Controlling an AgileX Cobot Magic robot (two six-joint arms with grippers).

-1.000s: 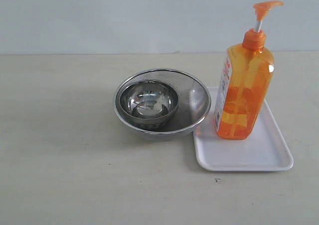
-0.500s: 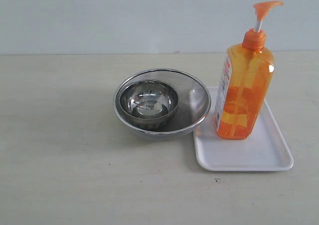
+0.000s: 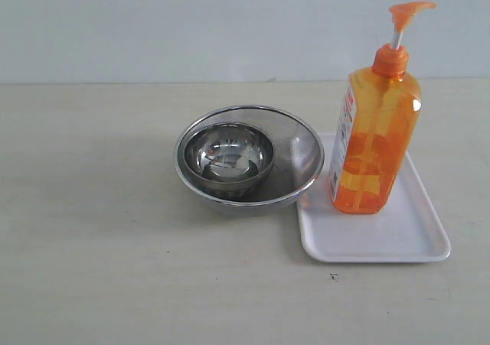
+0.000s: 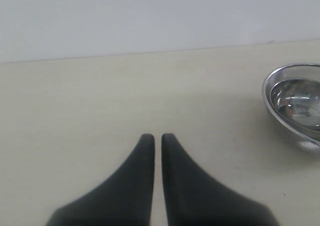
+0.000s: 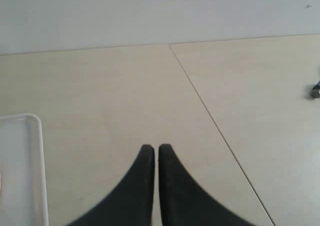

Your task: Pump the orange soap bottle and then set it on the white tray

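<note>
The orange soap bottle (image 3: 375,142) stands upright on the white tray (image 3: 383,242) at the right of the exterior view, its orange pump head (image 3: 409,10) raised on the white stem. Neither arm shows in the exterior view. In the left wrist view my left gripper (image 4: 157,137) is shut over bare table, holding nothing, with the steel bowls (image 4: 295,103) off to one side. In the right wrist view my right gripper (image 5: 154,148) is shut and empty, and a corner of the white tray (image 5: 37,151) shows at the frame edge.
Two nested steel bowls (image 3: 249,157) sit at the table's middle, the outer rim touching the tray's left edge. A seam (image 5: 210,116) runs across the table in the right wrist view, and a small dark metal part (image 5: 315,91) lies at that frame's edge.
</note>
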